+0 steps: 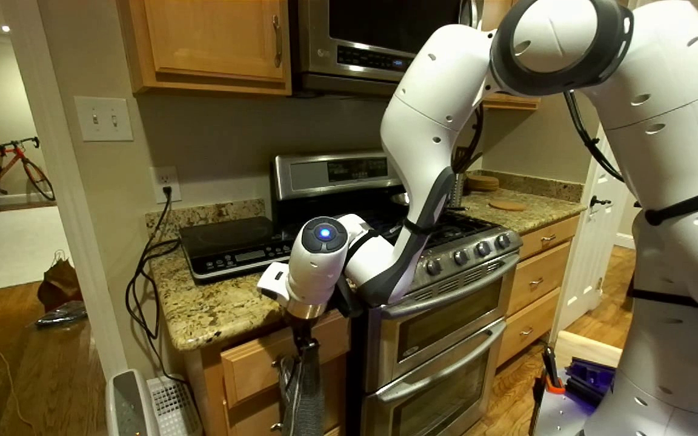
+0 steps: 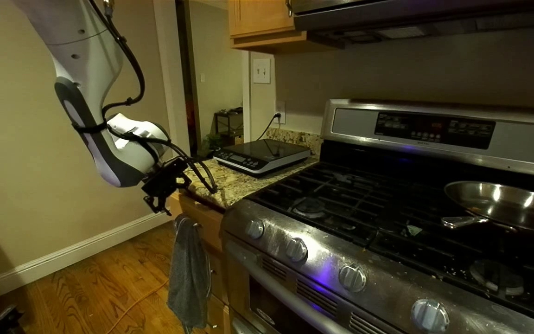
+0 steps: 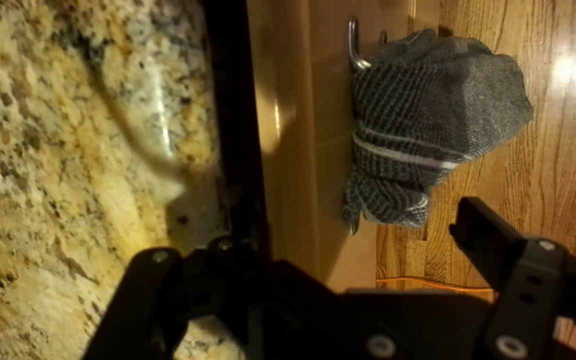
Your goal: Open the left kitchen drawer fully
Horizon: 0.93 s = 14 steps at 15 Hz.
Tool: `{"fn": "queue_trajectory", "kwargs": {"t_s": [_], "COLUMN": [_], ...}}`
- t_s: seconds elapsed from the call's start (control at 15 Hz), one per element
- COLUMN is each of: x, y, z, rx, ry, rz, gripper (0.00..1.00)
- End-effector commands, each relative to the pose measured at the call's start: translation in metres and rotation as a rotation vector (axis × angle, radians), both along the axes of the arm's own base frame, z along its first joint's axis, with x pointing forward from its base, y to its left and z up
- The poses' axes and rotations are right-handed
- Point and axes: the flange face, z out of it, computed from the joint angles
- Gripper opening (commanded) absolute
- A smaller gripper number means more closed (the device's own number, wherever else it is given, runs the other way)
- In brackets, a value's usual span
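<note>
Tool spread wide, nothing held. In the wrist view its fingers come in from the bottom, one at frame L, one at frame R, w/ the left kitchen drawer btwn them: it runs top to bottom of the frame, just R of the tabletop. Next move hangs on that lineup. Drawer's long axis goes up the frame, fingers part across it, so they're approx. square to it: one finger on the tabletop side, one out over the floor. Dark strip along the tabletop edge: can't tell if gap or shadow, nor if the frame-L finger is down in it (black on black).

In an exterior view the drawer front lies just below & R of the tool, so I'd expect some lowering, then a straight pull to lower L of that frame (R in the wrist view). Towel hangs over the handle, so a handle grip would prob. snag cloth; top edge looks the better hold. No inside showing, so opening's prob. nearly all to do.
</note>
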Motion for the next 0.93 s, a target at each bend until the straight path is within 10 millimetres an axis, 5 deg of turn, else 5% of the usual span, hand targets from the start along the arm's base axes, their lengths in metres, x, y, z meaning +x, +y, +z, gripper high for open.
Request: {"fn": "queue_trajectory", "kwargs": {"t_s": [0.0, 0.87], "x": [0.001, 0.006], "y": [-0.001, -0.003], "z": [-0.006, -0.021], "rx": [-0.019, -0.024], "ry": [-0.017, -0.009], "rz": [-0.018, -0.025], "gripper": [1.00, 1.00]}}
